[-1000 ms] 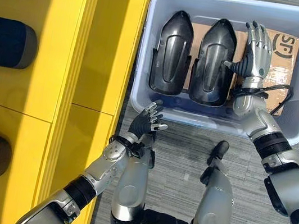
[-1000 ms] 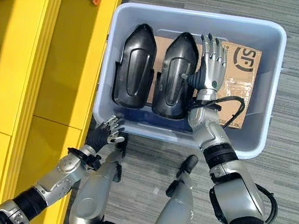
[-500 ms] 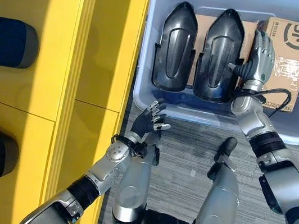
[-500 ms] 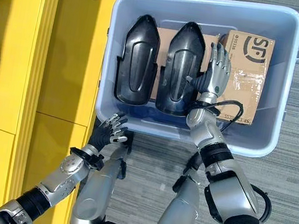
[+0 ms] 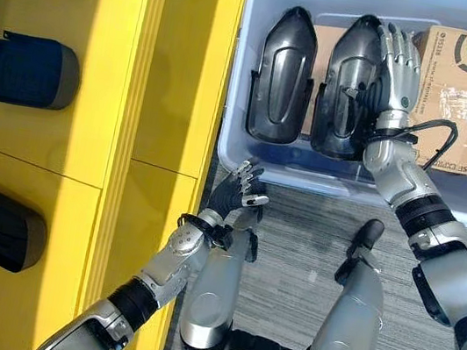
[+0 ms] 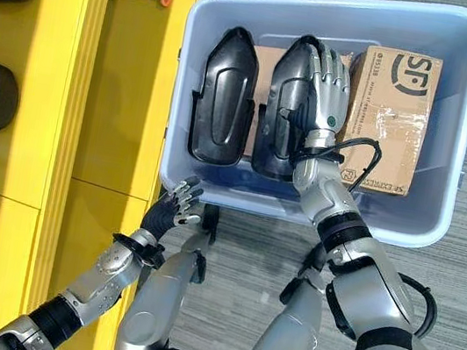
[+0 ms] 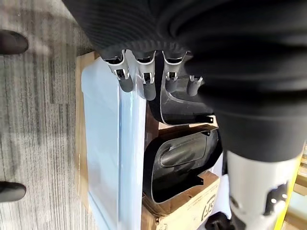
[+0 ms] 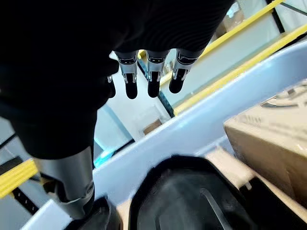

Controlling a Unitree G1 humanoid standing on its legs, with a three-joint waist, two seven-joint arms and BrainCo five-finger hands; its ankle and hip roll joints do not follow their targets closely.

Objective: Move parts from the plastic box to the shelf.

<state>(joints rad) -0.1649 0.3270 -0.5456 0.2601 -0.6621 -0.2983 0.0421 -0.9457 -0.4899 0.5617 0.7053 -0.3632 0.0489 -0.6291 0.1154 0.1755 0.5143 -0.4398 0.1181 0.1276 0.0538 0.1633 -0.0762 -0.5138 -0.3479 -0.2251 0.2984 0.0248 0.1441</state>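
Two black parts [image 5: 283, 76] lie side by side in plastic box [image 5: 237, 153]; shelf [image 5: 41, 153] at left. Right hand [image 5: 395, 72], fingers straight, over nearer part [image 5: 346, 95]. We should curl round its edge, lift clear. Left hand [image 5: 235, 195] relaxed outside box.

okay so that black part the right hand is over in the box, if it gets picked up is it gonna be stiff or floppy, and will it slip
The black part under the right hand looks like a moulded shell with sharp ribs and edges, so probably stiff, not floppy. Being a hollow shell, it is likely light for its size. Its glossy, curved surface could slip under straight fingers; its raised side edges look like the safer hold.
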